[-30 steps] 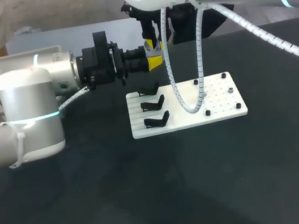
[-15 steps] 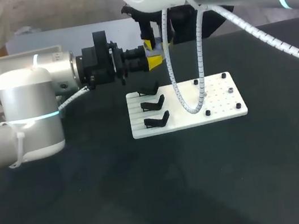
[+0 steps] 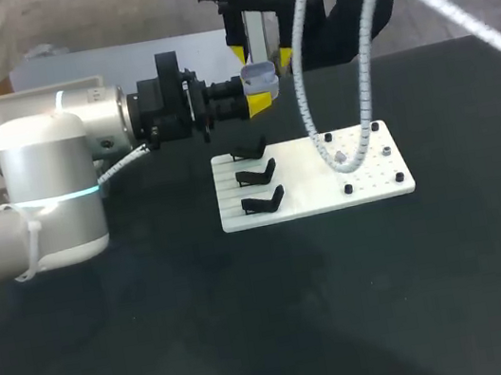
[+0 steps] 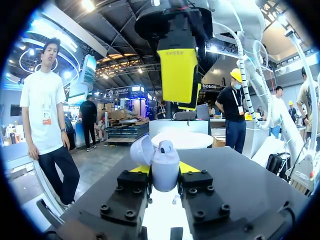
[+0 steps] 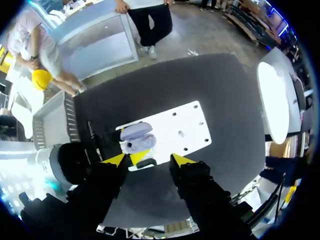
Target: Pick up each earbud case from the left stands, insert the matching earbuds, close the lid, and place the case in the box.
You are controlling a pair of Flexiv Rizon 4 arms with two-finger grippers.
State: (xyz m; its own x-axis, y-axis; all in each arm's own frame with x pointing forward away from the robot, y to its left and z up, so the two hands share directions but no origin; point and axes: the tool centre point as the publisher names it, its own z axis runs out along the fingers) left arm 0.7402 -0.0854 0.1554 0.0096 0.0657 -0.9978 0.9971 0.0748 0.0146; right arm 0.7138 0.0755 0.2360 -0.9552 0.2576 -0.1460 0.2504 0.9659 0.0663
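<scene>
One pale lavender earbud case, lid flipped open, sits clamped in left hand; right hand spread.

A broad, flat table with a matte black top, dark and even under soft light

The head camera looks down from above and behind on the earbud case, seen small, just beyond the white stand board. The left wrist camera faces the case level and very close. The right wrist camera looks steeply down on it from above; all three views share the case, and the head and right wrist views also share the board.
</scene>
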